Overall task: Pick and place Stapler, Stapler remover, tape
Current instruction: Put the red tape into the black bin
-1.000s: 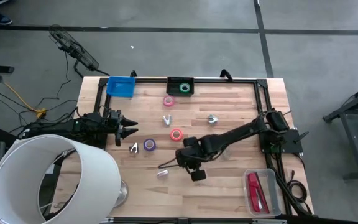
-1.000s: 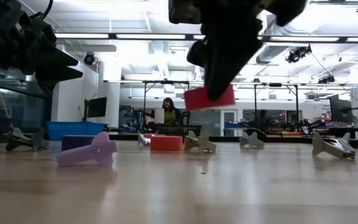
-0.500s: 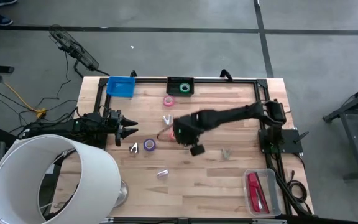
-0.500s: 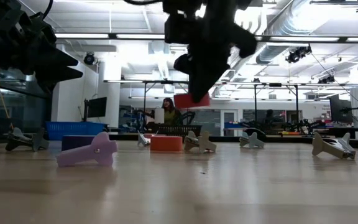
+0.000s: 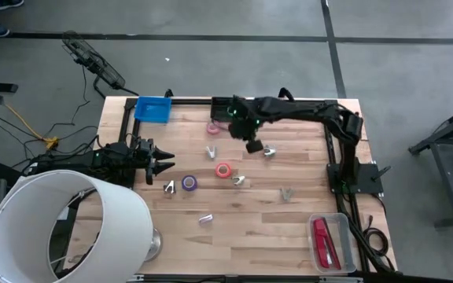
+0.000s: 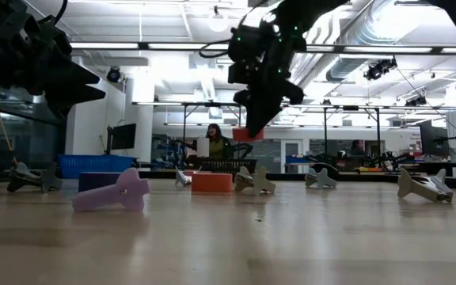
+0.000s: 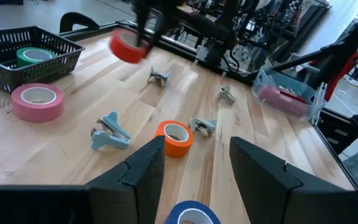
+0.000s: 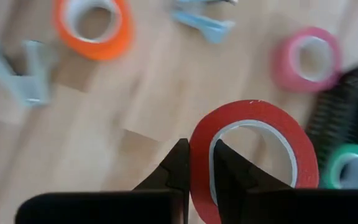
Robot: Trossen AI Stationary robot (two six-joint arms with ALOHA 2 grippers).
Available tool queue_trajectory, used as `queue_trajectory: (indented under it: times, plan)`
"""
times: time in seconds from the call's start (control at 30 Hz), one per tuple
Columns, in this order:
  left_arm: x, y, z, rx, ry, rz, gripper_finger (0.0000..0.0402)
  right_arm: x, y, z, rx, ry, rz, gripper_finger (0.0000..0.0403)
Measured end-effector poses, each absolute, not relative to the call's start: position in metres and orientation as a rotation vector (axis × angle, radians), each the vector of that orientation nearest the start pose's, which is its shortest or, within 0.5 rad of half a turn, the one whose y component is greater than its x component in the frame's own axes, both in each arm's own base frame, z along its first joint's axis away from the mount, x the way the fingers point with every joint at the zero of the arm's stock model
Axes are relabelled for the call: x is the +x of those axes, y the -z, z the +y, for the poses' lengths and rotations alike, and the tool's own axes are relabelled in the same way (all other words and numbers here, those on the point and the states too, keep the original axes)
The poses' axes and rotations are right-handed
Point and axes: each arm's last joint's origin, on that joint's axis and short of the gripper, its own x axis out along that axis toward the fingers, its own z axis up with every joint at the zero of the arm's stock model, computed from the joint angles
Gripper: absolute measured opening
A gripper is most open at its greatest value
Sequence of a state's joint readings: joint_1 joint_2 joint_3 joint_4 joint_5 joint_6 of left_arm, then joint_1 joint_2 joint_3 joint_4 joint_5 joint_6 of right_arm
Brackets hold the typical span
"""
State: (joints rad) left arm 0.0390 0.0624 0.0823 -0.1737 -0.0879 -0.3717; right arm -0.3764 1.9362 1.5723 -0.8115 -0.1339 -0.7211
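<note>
Wooden tabletop (image 5: pixel 289 228) under bright workshop lights, and the black basket (image 5: pixel 228 109) at its far edge is the thing to watch; I'll place everything off that basket; the right arm is stretched long across the far side of the table, elbow out over its own base, forearm running level toward the basket, wrist tipped down; the right gripper (image 5: pixel 244 124) hangs in the air just beside the basket, on its near right corner, fingers pinched tight on the rim of a red tape roll (image 8: pixel 253 158); from the wrist you see the roll on edge between the two dark fingers (image 8: pixel 178 167), one inside the ring and one outside; from table height the roll (image 6: pixel 247 134) dangles clear of the wood; a green tape roll (image 5: pixel 233 112) already sits inside the basket; a pink roll (image 5: pixel 213 127) lies on the wood just in front of the basket; an orange roll (image 5: pixel 223 170) lies farther toward the near side, and a purple roll (image 5: pixel 189 183) farther still, off to the left; small metal staple removers (image 5: pixel 268 151) are scattered around them; the red stapler (image 5: pixel 322 240) lies in a clear tray (image 5: pixel 344 228) at the near right corner, well apart from the basket; the left gripper (image 5: pixel 162 163) waits raised at the left edge, well left of the basket, fingers parted and holding nothing; a blue bin (image 5: pixel 152 109) sits left of the basket.
</note>
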Motion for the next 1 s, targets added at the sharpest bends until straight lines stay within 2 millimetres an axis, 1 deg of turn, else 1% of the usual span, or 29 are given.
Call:
queue_trajectory:
  times: [0.13,0.27,0.4,0.53,0.73,0.87,0.93,1.0]
  plan:
    - [0.096,-0.170,0.006,-0.367,-0.154,0.128,0.0177,0.369,-0.233,-0.174,-0.326,-0.153,1.068,0.0033]
    - [0.096,-0.170,0.006,-0.366,-0.154,0.128,0.0177,0.365,-0.237,-0.198,-0.311,-0.094,0.985,0.0033]
    - [0.096,-0.170,0.006,-0.366,-0.154,0.128,0.0177,0.361,-0.241,-0.221,-0.246,0.030,0.912,0.0033]
    - [0.096,-0.170,0.006,-0.366,-0.154,0.128,0.0177,0.357,-0.236,-0.241,-0.083,0.158,0.877,0.0033]
    - [0.096,-0.170,0.006,-0.366,-0.154,0.128,0.0177,0.358,-0.228,-0.265,0.270,0.337,0.837,0.0033]
    - [0.096,-0.170,0.006,-0.367,-0.154,0.128,0.0177,0.366,-0.227,-0.276,0.453,0.393,0.787,0.0033]
    - [0.096,-0.170,0.006,-0.367,-0.155,0.128,0.0177,0.372,-0.227,-0.280,0.515,0.407,0.768,0.0034]
    - [0.096,-0.170,0.006,-0.367,-0.154,0.128,0.0177,0.378,-0.222,-0.284,0.564,0.402,0.782,0.0037]
